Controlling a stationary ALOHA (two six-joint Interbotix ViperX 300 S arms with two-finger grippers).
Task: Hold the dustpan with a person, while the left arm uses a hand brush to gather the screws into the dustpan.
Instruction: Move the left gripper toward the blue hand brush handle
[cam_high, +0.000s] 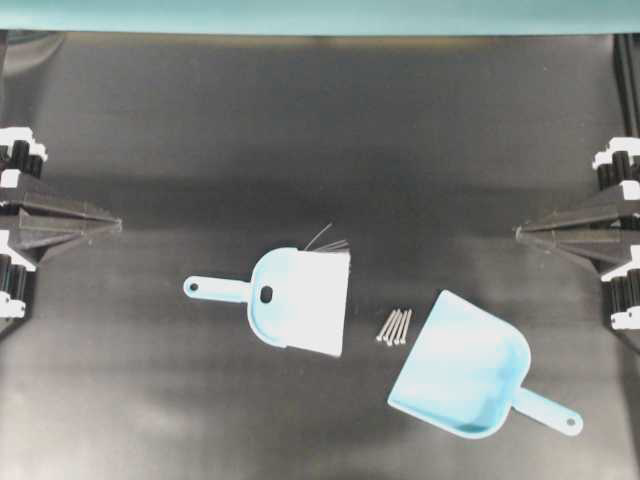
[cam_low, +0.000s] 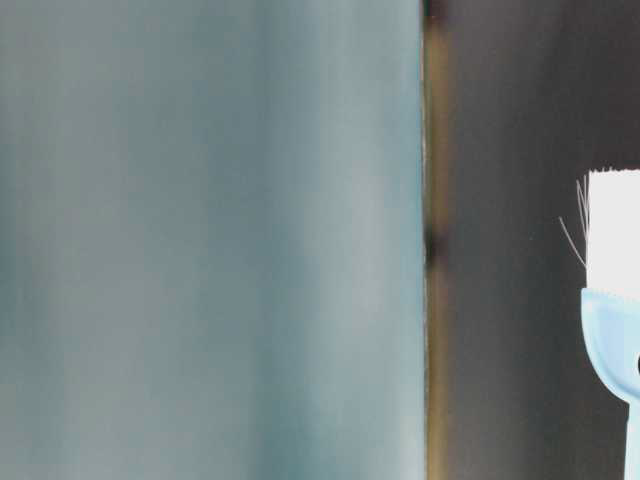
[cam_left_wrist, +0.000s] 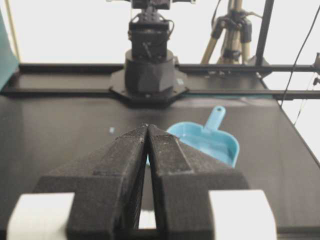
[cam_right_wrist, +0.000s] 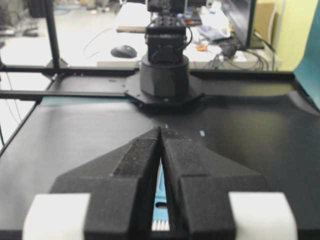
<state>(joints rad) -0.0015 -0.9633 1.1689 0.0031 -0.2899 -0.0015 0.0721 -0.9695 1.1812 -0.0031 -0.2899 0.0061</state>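
Both end effectors closed and empty: hand brush lies ahead of left end effector, dustpan ahead of right end effector, screws between brush and pan on worktop.

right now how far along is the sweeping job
Nothing looks done yet. The screws lie bunched on the mat between the hand brush and the dustpan, none inside it. Both the left gripper and right gripper sit shut and empty at the edges. No person's hand shows. Grasping, holding and sweeping all remain.
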